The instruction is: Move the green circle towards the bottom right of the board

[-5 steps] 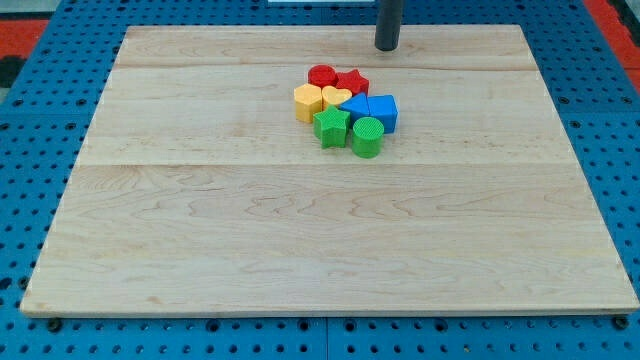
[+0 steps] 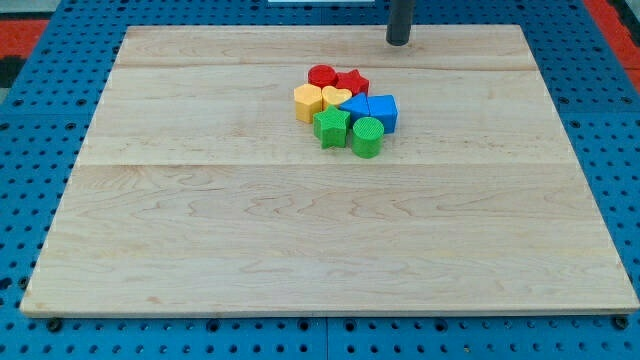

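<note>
Packed against the green star (image 2: 331, 127) on its left and the blue blocks (image 2: 374, 110) behind, the green circle (image 2: 367, 137) risks dragging neighbours along, since my tip (image 2: 399, 42), fingerless, sits low behind the cluster.

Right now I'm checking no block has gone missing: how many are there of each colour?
Red: 2, circle and star
Yellow: 2, hexagon and heart
Blue: 2, triangle and cube
Green: 2, star and circle
Total: 8
</note>
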`<act>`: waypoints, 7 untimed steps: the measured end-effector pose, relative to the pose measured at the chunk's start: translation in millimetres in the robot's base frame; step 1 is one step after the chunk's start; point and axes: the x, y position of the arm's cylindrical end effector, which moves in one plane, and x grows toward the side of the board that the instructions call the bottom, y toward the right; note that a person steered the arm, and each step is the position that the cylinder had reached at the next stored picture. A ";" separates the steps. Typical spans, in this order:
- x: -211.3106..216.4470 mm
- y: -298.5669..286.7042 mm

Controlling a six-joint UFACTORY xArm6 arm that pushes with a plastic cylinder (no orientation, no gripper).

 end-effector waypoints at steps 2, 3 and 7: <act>12.8 17.3; 12.8 17.8; 103.5 19.2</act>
